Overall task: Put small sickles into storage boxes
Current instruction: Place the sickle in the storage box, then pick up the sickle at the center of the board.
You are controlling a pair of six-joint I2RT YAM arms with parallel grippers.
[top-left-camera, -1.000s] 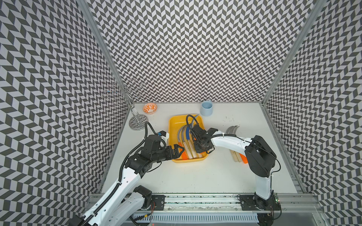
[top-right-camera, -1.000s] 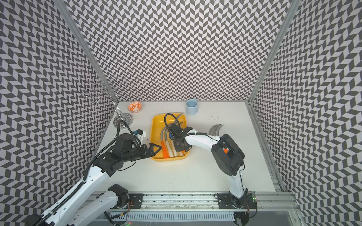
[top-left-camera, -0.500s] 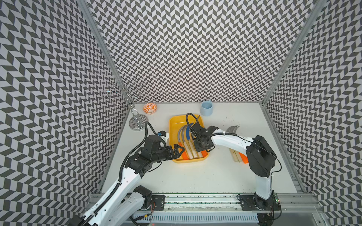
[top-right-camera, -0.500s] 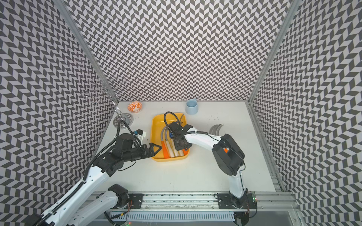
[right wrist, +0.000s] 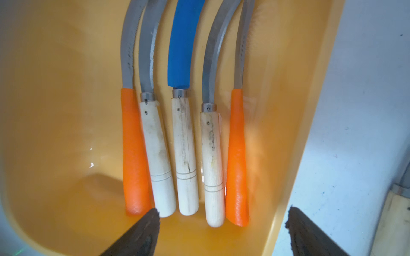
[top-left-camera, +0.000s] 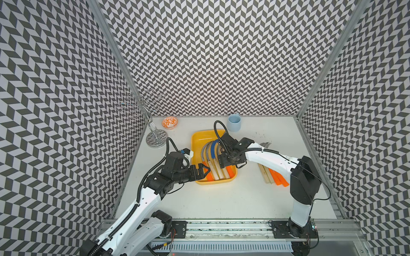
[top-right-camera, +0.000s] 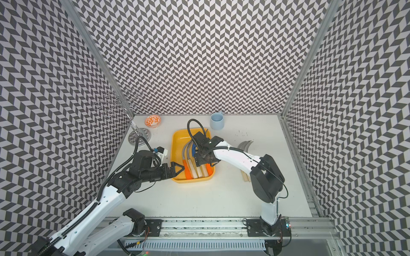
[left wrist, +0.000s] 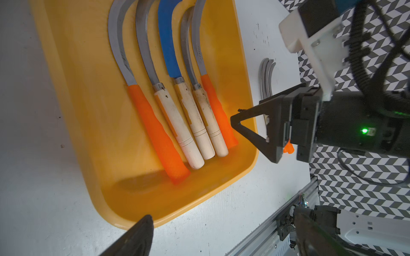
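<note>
- So, our right gripper (right wrist: 223, 212) is spread wide and empty, hovering over the handle ends.
- Right under it, five small sickles (right wrist: 184, 155) lie side by side in the yellow tray (right wrist: 55, 110). That part's done.
- Further out, behind its wrist, a few loose sickles (top-left-camera: 278, 178) wait on the table (top-left-camera: 221, 199).
- Opposite it, our left gripper (top-left-camera: 204, 169) looks open too, by the tray corner.

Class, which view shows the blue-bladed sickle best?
The left wrist view: the blue-bladed sickle is close, handle whole. The right wrist view crops more blade; in both top views it is small, partly behind the right arm.
</note>
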